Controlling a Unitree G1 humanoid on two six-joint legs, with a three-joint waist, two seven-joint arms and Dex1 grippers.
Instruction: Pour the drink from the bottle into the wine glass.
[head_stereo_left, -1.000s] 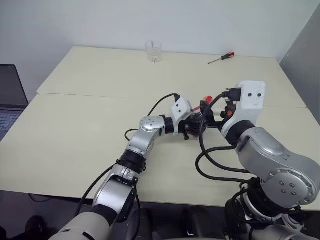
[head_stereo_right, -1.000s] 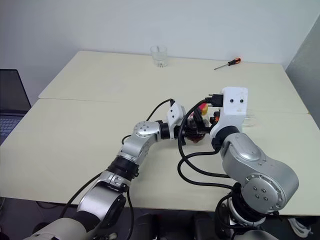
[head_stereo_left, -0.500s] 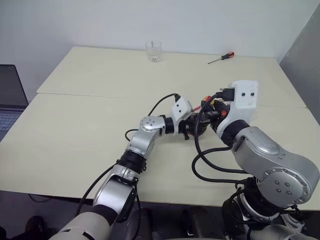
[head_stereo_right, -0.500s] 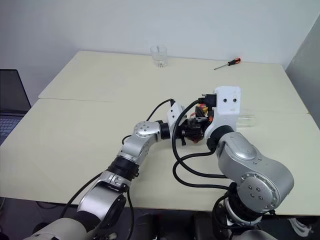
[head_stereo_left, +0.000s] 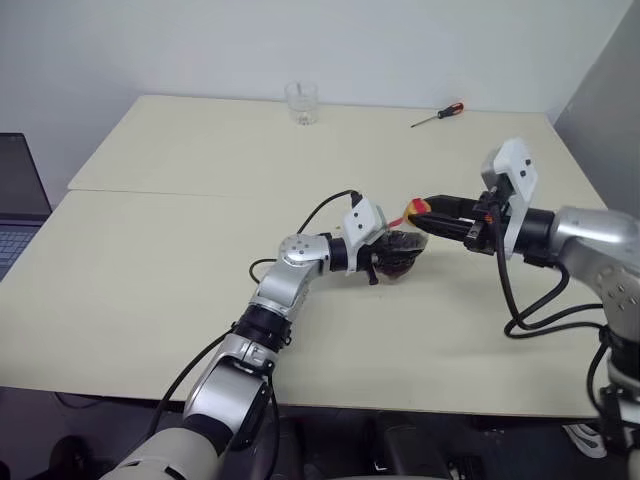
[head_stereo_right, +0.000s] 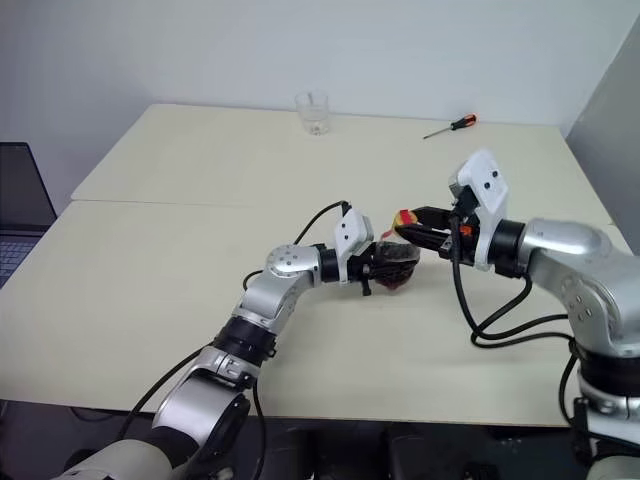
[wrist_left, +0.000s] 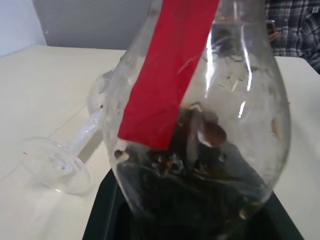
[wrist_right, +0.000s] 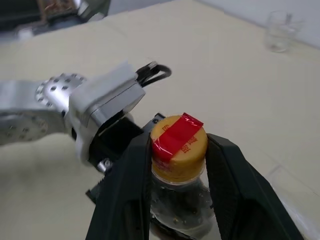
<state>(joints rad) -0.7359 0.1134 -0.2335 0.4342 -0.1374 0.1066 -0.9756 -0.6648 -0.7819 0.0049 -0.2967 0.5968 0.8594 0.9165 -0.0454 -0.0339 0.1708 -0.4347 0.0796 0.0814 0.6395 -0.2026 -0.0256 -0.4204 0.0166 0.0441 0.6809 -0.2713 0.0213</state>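
Right fingers: two black fingers closed on either side of the yellow cap, pressing against it.
Yellow cap: sat between the right fingers, with a red strip running across its top.
Left fingers: closed around the lower body of the bottle, holding it tilted above the worktop, neck pointing toward the right fingers.
Bottle: small, clear plastic, gripped at its base by the left fingers and at its cap by the right fingers; a red band ran down its side.
Drink: dark brown, pooled in the lower part of the bottle nearest the left fingers.
Wine glass: lay on its side on the worktop just beyond the bottle as seen along the left fingers, round foot and thin stem plain, bowl mostly hidden behind the bottle.
Worktop: pale cream, two boards with a seam between them, under both sets of fingers.
Tumbler: short, clear, upright at the far edge of the worktop, well apart from both sets of fingers.
Screwdriver: red and black handle, lay near the far edge, well beyond the right fingers.
Laptop: dark, off the worktop's edge, far out past the left arm.
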